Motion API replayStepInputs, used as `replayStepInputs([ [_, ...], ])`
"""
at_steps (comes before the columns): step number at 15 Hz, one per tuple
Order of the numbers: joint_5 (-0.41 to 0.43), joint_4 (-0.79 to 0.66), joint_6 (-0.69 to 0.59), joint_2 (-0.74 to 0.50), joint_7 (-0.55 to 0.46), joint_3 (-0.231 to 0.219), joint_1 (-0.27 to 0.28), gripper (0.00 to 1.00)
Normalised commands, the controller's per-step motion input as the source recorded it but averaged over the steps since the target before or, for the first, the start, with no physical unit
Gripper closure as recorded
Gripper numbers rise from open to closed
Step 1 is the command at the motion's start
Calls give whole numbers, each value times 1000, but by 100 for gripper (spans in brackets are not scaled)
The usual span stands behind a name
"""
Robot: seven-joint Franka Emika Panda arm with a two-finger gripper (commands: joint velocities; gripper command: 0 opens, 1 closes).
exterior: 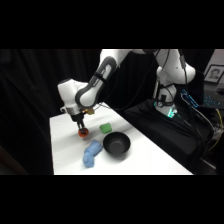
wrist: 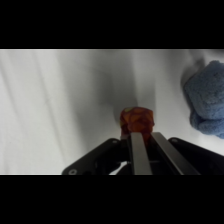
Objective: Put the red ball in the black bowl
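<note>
Gripper (exterior: 81,129) is raised a little over the white table (exterior: 65,150), fingers pinched on the red ball (exterior: 82,133). Wrist view: both metal fingers (wrist: 136,150) run up from the black linkage and close against the ball (wrist: 136,120), which sits at their tips. Ball is lifted clear of the table surface. Ball is over the table's left-middle part in the side view, apart from the black bowl (exterior: 116,144), which sits to its right and nearer the camera. Bowl upright, nothing visible inside. Green block (exterior: 105,128) lies just beyond the bowl, right of the ball. Blue cloth bundle (exterior: 92,153) lies touching or just beside the bowl's left rim; it also shows at the wrist view's right edge (wrist: 207,100).
</note>
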Motion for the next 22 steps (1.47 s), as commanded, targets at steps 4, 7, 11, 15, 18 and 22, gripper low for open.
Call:
replayStepInputs([
  [4,-88,-276,-211,-452,32,-62,87,95],
  [7,-90,-330,-129,-433,32,-45,114,95],
  [11,-89,-424,-43,-434,27,-15,125,95],
  [15,-114,-532,64,-468,60,5,136,95],
  [18,-115,-533,162,-440,84,27,118,95],
  [22,-112,-534,297,-411,94,49,97,95],
])
